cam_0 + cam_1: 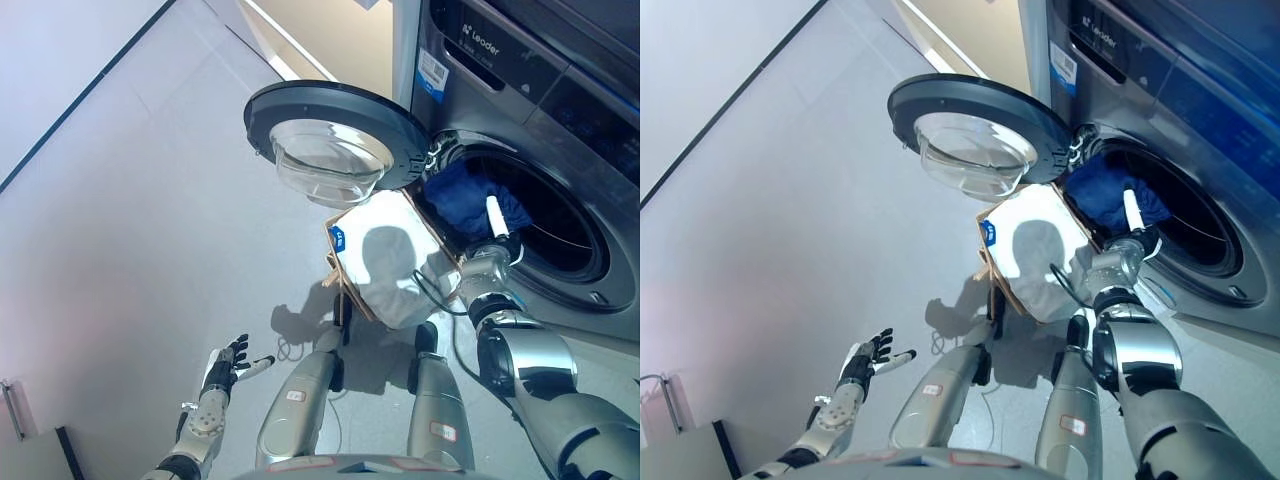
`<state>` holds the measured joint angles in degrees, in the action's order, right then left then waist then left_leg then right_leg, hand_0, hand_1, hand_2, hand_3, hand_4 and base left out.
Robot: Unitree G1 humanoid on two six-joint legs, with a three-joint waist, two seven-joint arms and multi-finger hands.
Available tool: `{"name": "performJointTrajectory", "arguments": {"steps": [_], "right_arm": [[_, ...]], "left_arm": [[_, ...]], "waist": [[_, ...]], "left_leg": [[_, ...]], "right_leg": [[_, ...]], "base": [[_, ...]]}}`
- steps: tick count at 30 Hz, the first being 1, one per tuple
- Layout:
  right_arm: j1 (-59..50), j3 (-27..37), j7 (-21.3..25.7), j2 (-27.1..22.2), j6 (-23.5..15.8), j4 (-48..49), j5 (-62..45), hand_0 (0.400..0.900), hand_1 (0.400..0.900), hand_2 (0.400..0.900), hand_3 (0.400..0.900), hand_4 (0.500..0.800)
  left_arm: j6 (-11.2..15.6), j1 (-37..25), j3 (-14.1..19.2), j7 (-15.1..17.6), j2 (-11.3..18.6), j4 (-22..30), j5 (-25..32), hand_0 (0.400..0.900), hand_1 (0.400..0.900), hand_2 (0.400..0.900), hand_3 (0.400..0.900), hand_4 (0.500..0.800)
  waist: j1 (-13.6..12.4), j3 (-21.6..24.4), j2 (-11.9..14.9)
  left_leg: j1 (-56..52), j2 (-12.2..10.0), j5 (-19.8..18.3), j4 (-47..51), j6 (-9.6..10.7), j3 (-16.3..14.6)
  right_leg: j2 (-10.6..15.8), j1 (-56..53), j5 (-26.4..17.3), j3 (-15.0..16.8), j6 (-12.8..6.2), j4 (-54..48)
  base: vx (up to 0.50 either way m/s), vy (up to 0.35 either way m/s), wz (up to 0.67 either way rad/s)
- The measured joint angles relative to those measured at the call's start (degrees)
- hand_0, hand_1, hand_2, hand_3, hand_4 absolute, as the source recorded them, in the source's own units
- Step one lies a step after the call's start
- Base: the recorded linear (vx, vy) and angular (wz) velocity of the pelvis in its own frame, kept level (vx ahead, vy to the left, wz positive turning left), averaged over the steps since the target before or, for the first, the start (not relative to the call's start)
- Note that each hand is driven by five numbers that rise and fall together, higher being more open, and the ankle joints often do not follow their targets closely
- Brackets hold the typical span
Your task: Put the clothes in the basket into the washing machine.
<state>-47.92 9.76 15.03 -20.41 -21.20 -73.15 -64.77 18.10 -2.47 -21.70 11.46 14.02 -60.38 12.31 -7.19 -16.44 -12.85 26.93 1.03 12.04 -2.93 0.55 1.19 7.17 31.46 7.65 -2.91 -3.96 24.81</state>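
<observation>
Now the right robot hand [497, 232] seemingly grips blue cloth [468, 198] at the drum [560, 235] mouth; the left robot hand [224, 364] hangs wide.

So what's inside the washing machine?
A blue cloth sits in the washing machine's opening, with the right hand at it. Deeper inside is dark, and the cloth hides what's behind it.

washing machine [560, 130] at right, its door [335, 140] swung out to the left. basket [385, 258] on the floor just below the door, against the drum opening's left edge. garment [470, 200] in the drum mouth, right hand [497, 232] at its lower edge. left hand [228, 362] low left over the floor [130, 220], well apart from the basket
</observation>
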Motion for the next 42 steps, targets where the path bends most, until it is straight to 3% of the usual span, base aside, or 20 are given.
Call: {"name": "performJointTrajectory", "arguments": {"steps": [5, 8, 9, 13, 21, 29, 35, 42], "right_arm": [[-3.82, 5.04, 2.79, -3.86, -1.65, 0.37, -3.91, 0.4, 0.4, 0.4, 0.4, 0.5], [-5.98, 5.79, 6.24, -7.5, -5.07, 2.01, -3.66, 0.424, 0.424, 0.424, 0.424, 0.514], [-7.18, 5.83, 7.28, -9.06, -5.4, 2.03, -3.72, 0.9, 0.9, 0.9, 0.9, 0.8], [-7.61, 4.47, 8.03, -10.41, -4.71, 0.67, -3.74, 0.9, 0.9, 0.9, 0.9, 0.8], [-5.57, 2.53, 0.98, -9.68, 0.08, -4.45, -3.48, 0.9, 0.9, 0.9, 0.9, 0.8], [12.9, 0.99, -3.24, 0.72, 5.01, -7.85, 3.23, 0.9, 0.9, 0.9, 0.9, 0.8], [28.1, -1.78, -5.53, 3.43, 7.5, -8.06, 16.24, 0.9, 0.9, 0.9, 0.9, 0.8], [44.0, -6.93, -5.85, 4.73, 9.86, -9.14, 34.9, 0.9, 0.9, 0.9, 0.9, 0.8]], "left_arm": [[-0.27, 0.18, -0.06, -0.8, -0.09, 0.14, 0.09, 0.9, 0.9, 0.9, 0.9, 0.8], [-0.27, 0.58, -0.1, -0.83, -0.11, 0.17, 0.29, 0.9, 0.9, 0.9, 0.9, 0.8], [-0.25, 0.81, -0.22, -0.85, -0.12, 0.18, 0.33, 0.9, 0.9, 0.9, 0.9, 0.8], [-0.37, 1.99, -0.38, -0.89, -0.12, 0.49, 1.2, 0.9, 0.9, 0.9, 0.9, 0.8], [-0.64, 2.04, -0.26, -2.6, -0.76, 0.01, 1.19, 0.9, 0.9, 0.9, 0.9, 0.8], [-3.03, 3.18, 0.21, -4.21, -1.18, -3.85, 0.4, 0.9, 0.9, 0.9, 0.9, 0.8], [-3.11, 3.01, 4.06, -4.46, -2.27, -6.57, -2.83, 0.9, 0.9, 0.9, 0.9, 0.8], [-4.29, 4.33, 6.53, -5.13, -2.21, -11.65, -6.29, 0.9, 0.9, 0.9, 0.9, 0.8]], "waist": [[-0.71, 0.99, -0.93], [-1.5, 2.02, -2.29], [-1.85, 2.49, -2.91], [-2.29, 3.93, -4.82], [-1.95, 4.2, -4.22], [-0.94, 9.38, 3.28], [1.42, 11.16, 5.23], [3.85, 17.04, 9.45]], "left_leg": [[-0.87, 0.08, 0.5, 1.5, -0.28, -0.71], [-1.22, 0.13, 0.68, 2.41, -0.27, -0.62], [-1.21, 0.15, 0.74, 2.67, -0.2, -0.55], [-1.44, 0.05, 1.2, 3.24, -0.2, 0.34], [-3.95, -0.65, 0.58, 3.32, 0.3, 0.4], [-8.81, -2.05, -1.4, 3.91, 1.45, 0.17], [-13.61, -2.37, -2.25, 4.95, 1.72, 0.2], [-17.95, -3.02, -3.87, 5.35, 2.15, 0.26]], "right_leg": [[0.0, -0.15, -0.14, 0.74, -0.21, -0.7], [0.2, -0.35, -0.16, 0.63, -0.31, -1.06], [0.14, -0.31, -0.16, 0.56, -0.32, -1.21], [0.01, -0.85, -0.13, -0.3, -0.37, -1.79], [-0.45, -3.74, -0.01, -0.5, -0.51, -2.92], [-1.75, -8.87, 0.56, -0.82, 0.51, -5.46], [-2.04, -14.05, 1.0, -1.02, 0.72, -7.23], [-2.92, -19.98, 1.26, -1.6, 0.87, -10.66]], "base": [[0.03, -0.015, 0.01], [0.05, -0.034, 0.13], [0.0, -0.026, 0.07], [0.04, -0.053, -0.02], [0.06, -0.064, -0.05], [0.06, -0.052, -0.03], [0.06, -0.028, -0.02], [0.03, -0.009, 0.01]]}}
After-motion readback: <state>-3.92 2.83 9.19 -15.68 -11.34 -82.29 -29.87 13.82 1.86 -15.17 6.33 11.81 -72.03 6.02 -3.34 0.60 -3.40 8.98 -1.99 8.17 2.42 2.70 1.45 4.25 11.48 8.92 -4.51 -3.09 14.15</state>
